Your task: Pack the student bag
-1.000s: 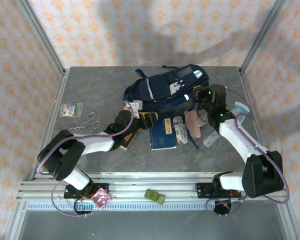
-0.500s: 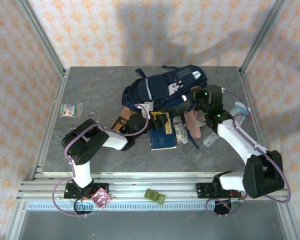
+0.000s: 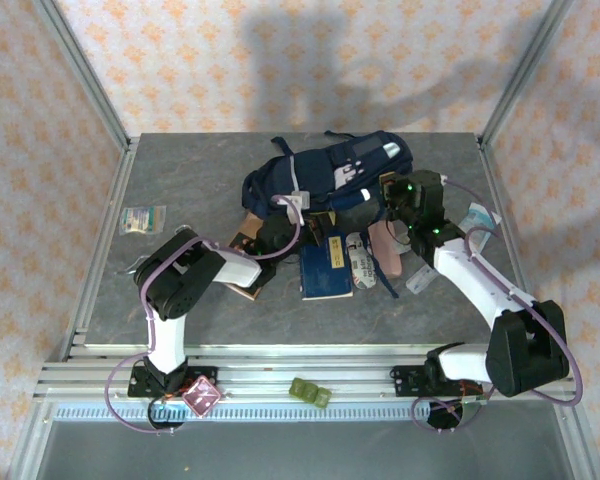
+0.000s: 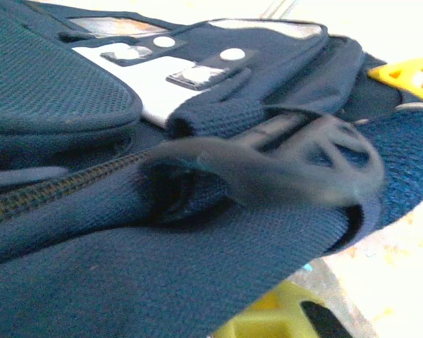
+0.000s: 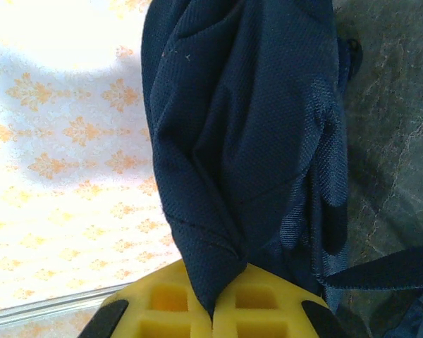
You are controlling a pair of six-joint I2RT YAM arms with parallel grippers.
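**Both jaws grip the bag's edge**

The student bag (image 3: 330, 170) lies on the tabletop (image 3: 180, 300), reaching from the left jaws to the right jaws. The right jaws are clamped on a fold of its navy fabric. The left jaws are closed, seemingly on its edge beside a dark buckle (image 4: 303, 162). Two spread grips likely hold the opening apart for the book (image 3: 326, 268) just short of both.

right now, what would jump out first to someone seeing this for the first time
The big navy student bag lies at the far middle of the table, both arms reaching to it. The right gripper is pinched shut on a fold of its fabric; the left gripper is shut on it near a strap buckle. A navy book lies just in front.
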